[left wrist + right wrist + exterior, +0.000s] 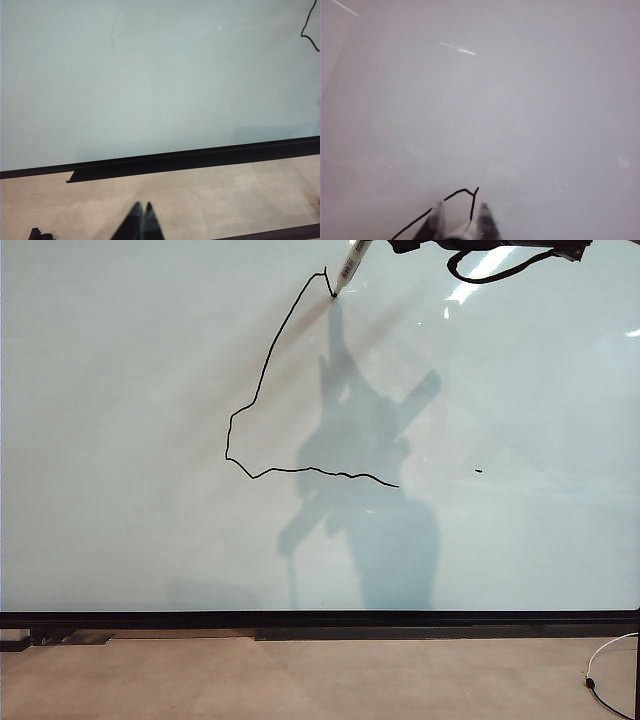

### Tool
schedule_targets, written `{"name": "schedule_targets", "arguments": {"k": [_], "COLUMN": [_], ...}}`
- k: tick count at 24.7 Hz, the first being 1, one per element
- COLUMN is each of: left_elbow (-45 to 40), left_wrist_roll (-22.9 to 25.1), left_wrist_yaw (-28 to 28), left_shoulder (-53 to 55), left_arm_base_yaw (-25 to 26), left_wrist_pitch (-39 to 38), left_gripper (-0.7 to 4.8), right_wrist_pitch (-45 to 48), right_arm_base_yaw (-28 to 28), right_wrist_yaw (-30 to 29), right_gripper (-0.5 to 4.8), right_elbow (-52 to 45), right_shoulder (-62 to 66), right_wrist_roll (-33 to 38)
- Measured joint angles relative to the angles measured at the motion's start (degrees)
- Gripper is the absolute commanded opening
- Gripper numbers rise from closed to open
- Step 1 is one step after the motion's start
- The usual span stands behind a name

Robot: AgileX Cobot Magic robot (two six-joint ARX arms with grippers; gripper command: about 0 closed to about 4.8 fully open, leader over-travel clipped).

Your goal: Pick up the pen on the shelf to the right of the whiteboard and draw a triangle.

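— Where is the pen [350, 267] just now?

— Near the top of the whiteboard [120, 420] in the exterior view, tilted, its black tip touching the board just beside the peak of the triangle [262, 375]; the right arm enters from the upper edge, a black cable [495, 272] looping beneath it; its shadow falls on the board below.

— And the right gripper [460, 225]?

— Its jaws stand narrow, clamped on the pen, whose pale barrel shows between the two fingertips [436, 220] in the right wrist view; the drawn peak lies just ahead of them.

— How far along is the outline?

— A left side and a wobbly base are drawn; the right side is open; a small stray black mark [478, 471] sits apart to the right.

— The left gripper [139, 215]?

— Low over the tan table [225, 195], well short of the board's black frame [200, 157]; its dark tips meet, jaws closed on nothing.
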Motion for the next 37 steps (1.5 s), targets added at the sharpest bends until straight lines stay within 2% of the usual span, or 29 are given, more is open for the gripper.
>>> {"name": "schedule_targets", "arguments": {"k": [8, 26, 37], "left_elbow": [0.0, 0.0, 0.0], "left_wrist_roll": [0.0, 0.0, 0.0], "left_wrist_yaw": [0.02, 0.0, 0.0], "left_shoulder": [0.0, 0.0, 0.0], "left_arm_base_yaw": [0.0, 0.0, 0.0], "left_wrist_pitch": [0.0, -0.02, -0.02], "left_gripper": [-0.05, -0.05, -0.05], "right_wrist_pitch": [4.22, 4.61, 5.99], "right_arm_base_yaw": [-1.11, -1.9, -2.67], "right_wrist_yaw": [1.44, 2.54, 5.31], "right_gripper": [-0.03, -0.03, -0.03], "right_elbow": [-3.78, -5.57, -10.82], "right_shoulder": [-0.17, -0.96, -0.94], "right_wrist_roll": [-0.22, -0.22, -0.44]}}
